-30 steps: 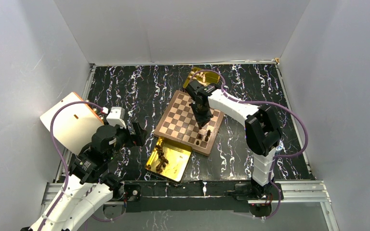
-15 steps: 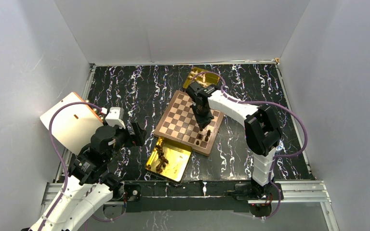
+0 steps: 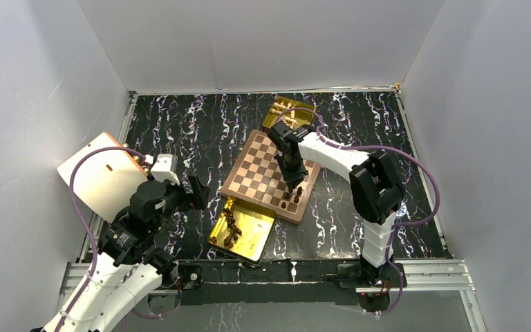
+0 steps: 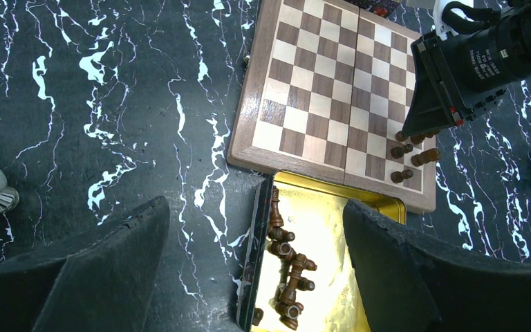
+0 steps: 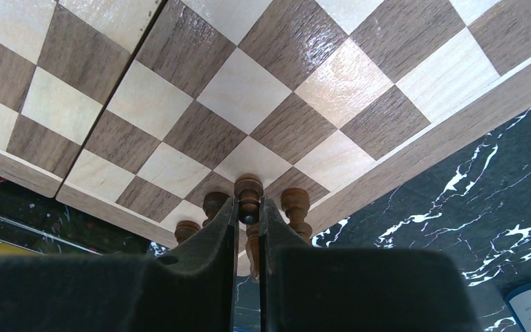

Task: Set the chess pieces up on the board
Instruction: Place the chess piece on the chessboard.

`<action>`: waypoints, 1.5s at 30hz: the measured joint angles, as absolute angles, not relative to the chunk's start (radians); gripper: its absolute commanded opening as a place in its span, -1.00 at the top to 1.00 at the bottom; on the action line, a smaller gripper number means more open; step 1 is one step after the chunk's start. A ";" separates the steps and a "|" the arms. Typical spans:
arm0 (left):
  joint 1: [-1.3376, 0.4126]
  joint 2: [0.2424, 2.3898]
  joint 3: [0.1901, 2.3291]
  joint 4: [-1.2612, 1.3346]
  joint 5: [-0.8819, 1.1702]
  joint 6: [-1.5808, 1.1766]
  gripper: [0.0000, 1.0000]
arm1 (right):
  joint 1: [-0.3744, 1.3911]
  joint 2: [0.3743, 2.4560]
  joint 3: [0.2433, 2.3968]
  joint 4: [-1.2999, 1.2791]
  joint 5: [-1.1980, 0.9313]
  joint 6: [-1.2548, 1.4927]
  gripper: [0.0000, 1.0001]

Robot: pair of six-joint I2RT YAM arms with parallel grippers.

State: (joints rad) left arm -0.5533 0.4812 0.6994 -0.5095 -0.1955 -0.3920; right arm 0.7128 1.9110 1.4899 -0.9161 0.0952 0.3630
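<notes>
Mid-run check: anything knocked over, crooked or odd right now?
Nothing spilled or damaged. The board sits askew on the table, and the dark pieces in the near gold tray lie heaped on their sides. The placed pieces stand upright at the board's corner, beside the held piece in the right fingers.

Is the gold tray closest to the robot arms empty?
No, several dark chess pieces lie inside the gold tray.

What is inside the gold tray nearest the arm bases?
Dark brown chess pieces lie jumbled along one side of the gold tray; the rest looks bare. One of the left gripper's fingers hides a near corner from its camera.
</notes>
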 measured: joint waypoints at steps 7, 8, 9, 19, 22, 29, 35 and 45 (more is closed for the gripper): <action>-0.553 0.480 0.699 -0.509 -0.196 -0.392 -0.86 | 0.713 1.911 1.489 -0.909 0.094 0.363 0.67; -0.553 0.480 0.699 -0.509 -0.196 -0.392 -0.86 | 0.713 1.911 1.489 -0.908 0.094 0.363 0.65; -0.553 0.480 0.698 -0.509 -0.196 -0.392 -0.86 | 0.713 1.911 1.489 -0.908 0.094 0.363 0.64; -0.553 0.480 0.698 -0.509 -0.196 -0.392 -0.87 | 0.713 1.915 1.489 -0.905 0.095 0.364 0.48; -0.553 0.480 0.698 -0.509 -0.196 -0.392 -0.87 | 0.713 1.916 1.489 -0.903 0.095 0.364 0.40; -0.553 0.480 0.698 -0.509 -0.196 -0.392 -0.87 | 0.713 1.916 1.489 -0.902 0.095 0.365 0.33; -0.553 0.480 0.698 -0.509 -0.196 -0.392 -0.87 | 0.713 1.916 1.491 -0.907 0.096 0.368 0.27; -0.553 0.480 0.698 -0.509 -0.196 -0.392 -0.87 | 0.713 1.889 1.526 -0.929 0.102 0.389 0.29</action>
